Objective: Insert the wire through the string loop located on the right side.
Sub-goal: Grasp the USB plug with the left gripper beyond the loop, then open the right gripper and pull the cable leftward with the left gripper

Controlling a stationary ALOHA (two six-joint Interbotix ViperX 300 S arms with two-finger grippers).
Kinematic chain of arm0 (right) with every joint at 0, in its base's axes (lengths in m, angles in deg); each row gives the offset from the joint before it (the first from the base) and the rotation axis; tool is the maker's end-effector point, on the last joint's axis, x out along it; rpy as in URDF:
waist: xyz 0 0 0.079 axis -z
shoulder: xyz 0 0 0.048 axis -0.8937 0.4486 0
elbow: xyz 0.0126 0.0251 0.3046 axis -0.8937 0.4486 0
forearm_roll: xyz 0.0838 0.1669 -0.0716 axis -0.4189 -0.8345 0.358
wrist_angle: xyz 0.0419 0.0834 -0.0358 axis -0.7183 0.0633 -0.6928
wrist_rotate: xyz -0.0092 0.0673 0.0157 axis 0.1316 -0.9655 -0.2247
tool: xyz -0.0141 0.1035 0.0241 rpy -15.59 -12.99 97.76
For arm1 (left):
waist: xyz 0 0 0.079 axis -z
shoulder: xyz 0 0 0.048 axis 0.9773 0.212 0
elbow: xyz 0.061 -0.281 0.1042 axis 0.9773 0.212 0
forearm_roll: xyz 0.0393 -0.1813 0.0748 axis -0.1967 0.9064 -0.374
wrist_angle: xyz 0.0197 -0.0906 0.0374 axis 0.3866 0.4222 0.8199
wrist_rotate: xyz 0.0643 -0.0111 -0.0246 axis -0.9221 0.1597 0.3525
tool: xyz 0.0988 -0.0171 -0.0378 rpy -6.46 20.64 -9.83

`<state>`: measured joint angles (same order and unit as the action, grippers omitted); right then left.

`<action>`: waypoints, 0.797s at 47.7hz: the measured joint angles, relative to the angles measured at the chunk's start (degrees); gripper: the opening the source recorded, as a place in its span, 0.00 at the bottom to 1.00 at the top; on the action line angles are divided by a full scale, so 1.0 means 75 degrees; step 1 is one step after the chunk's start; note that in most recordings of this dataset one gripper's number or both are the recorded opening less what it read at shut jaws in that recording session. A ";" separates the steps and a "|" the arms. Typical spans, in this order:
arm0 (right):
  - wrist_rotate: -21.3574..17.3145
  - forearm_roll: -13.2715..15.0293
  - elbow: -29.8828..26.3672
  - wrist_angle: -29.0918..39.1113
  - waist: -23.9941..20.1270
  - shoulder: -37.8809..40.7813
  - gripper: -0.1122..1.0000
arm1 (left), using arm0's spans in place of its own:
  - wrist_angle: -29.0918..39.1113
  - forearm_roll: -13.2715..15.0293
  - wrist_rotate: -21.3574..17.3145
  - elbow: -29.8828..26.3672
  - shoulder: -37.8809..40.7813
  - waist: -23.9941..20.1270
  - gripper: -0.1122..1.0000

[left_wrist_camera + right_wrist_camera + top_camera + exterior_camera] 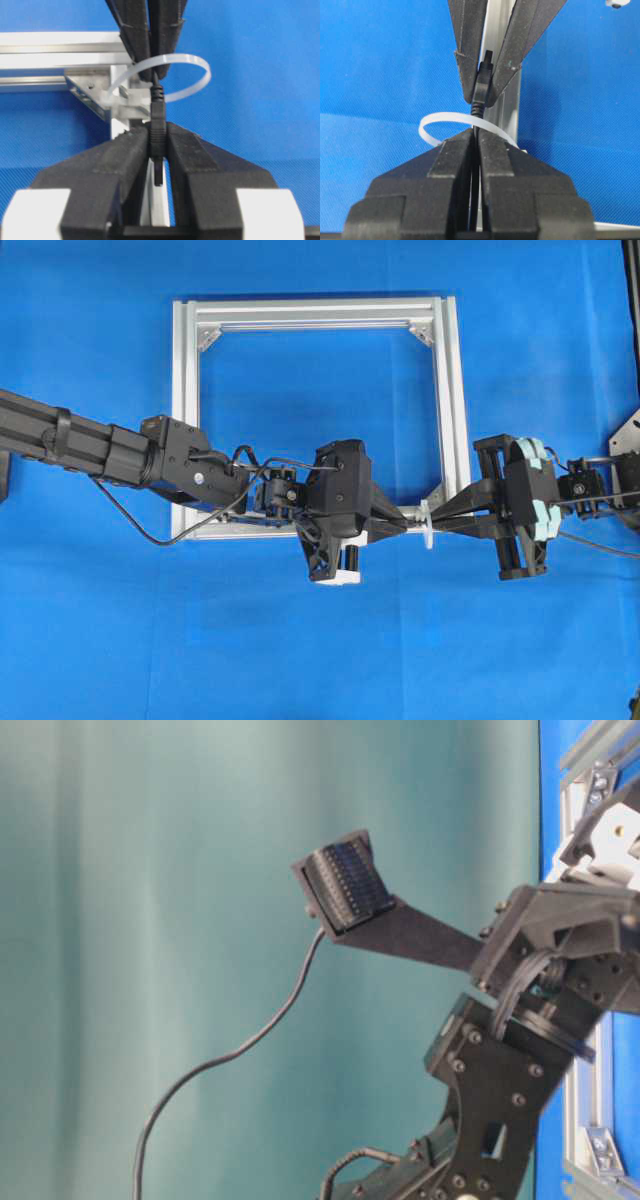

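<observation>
Left hand (158, 145) clamps the wire (158, 122) plug; right hand (475, 142) grips the wire through the loop (192, 75), beside the frame (455, 390) corner on the blue worktop (100, 640).

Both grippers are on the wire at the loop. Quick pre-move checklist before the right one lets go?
1. Plug tip through the string loop: ok, the plug sits on the left gripper's side of the loop in both wrist views.
2. Left gripper clamped on the plug of the wire: ok, its fingers press on both sides of the plug.
3. Right gripper holding the wire behind the loop: ok, shut on it.
4. Loop shape: ok, round and open, not crushed.
5. Loop's attachment to the frame: ok, fixed at the corner bracket.
6. Slack in the trailing wire: cannot tell, none of that wire shows in the table-level view.
</observation>
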<state>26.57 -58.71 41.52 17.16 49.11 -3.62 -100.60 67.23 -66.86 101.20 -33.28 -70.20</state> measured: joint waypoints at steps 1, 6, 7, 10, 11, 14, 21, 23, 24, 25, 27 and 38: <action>0.0000 0.0000 0.0000 0.0012 -0.0012 0.0000 0.07 | 0.0000 0.0000 0.0000 0.0012 0.0000 0.0000 0.17; -0.0012 0.0000 -0.0023 0.0141 0.0000 0.0000 0.10 | 0.0000 0.0000 0.0012 0.0012 0.0000 -0.0012 0.17; 0.0000 0.0000 -0.0023 0.0152 0.0000 0.0000 0.11 | 0.0000 0.0012 0.0012 0.0000 0.0000 0.0000 0.17; 0.0000 0.0012 -0.0023 0.0199 -0.0012 -0.0012 0.18 | 0.0000 0.0000 0.0012 0.0012 0.0000 0.0000 0.17; 0.0012 0.0000 -0.0023 0.0223 0.0000 -0.0023 0.22 | 0.0000 0.0000 0.0012 0.0012 0.0000 0.0000 0.17; -0.0012 0.0000 -0.0023 0.0281 0.0000 -0.0070 0.36 | 0.0000 0.0000 0.0012 0.0012 0.0000 0.0000 0.17; -0.0012 -0.0023 -0.0012 0.0410 -0.0012 -0.0164 0.75 | 0.0000 0.0012 0.0012 0.0023 0.0000 0.0012 0.17; 0.0012 -0.0023 -0.0012 0.0445 -0.0012 -0.0187 0.85 | 0.0000 0.0000 0.0012 0.0023 0.0000 0.0012 0.17; 0.0000 -0.0023 -0.0012 0.0469 0.0012 -0.0187 0.89 | 0.0000 0.0000 0.0012 0.0012 0.0000 0.0012 0.17; -0.0012 -0.0023 0.0000 0.0480 0.0023 -0.0199 0.92 | 0.0000 0.0000 0.0012 0.0023 0.0000 0.0012 0.17; -0.0023 -0.0035 0.0000 0.0527 0.0035 -0.0199 0.96 | 0.0000 0.0000 0.0012 0.0023 0.0000 0.0012 0.17; -0.0012 -0.0035 -0.0012 0.0609 0.0023 -0.0199 0.95 | 0.0000 0.0012 0.0012 0.0047 0.0000 0.0012 0.17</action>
<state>26.48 -58.98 41.44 21.73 49.28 -5.11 -100.60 67.32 -66.77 101.56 -33.28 -70.11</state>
